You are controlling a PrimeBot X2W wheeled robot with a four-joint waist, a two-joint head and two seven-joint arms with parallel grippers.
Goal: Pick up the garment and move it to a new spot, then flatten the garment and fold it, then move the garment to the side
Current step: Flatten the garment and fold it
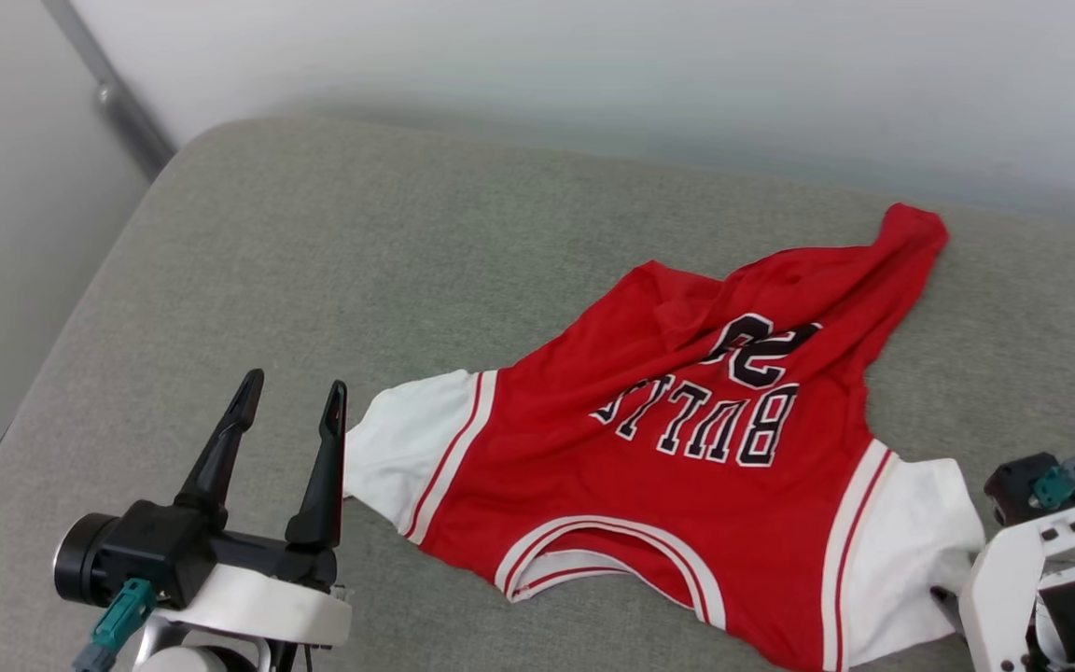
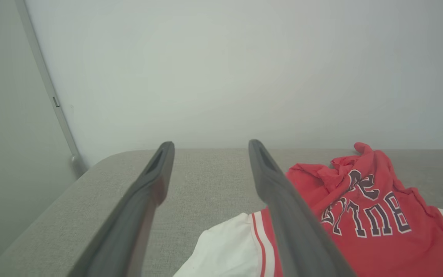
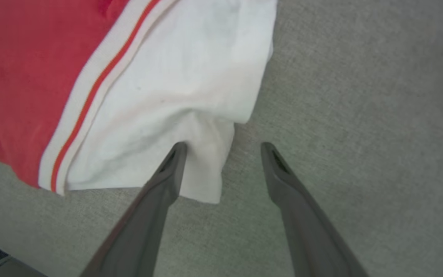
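The garment (image 1: 677, 448) is a red jersey with white sleeves and black lettering, lying spread but wrinkled on the grey cushion (image 1: 360, 252), collar toward me, its far hem bunched at the upper right. My left gripper (image 1: 293, 392) stands open just left of the white sleeve (image 1: 397, 453), nothing between its fingers. In the left wrist view the garment (image 2: 363, 215) lies right of the open left gripper (image 2: 210, 148). In the right wrist view my right gripper (image 3: 223, 148) is open over the corner of the other white sleeve (image 3: 175, 96), one finger on the cloth.
The cushion's rounded left edge (image 1: 62, 355) drops off beside a pale wall with a metal rail (image 1: 108, 89). A white wall (image 1: 593, 75) rises behind the cushion. Bare cushion spreads left of and beyond the garment.
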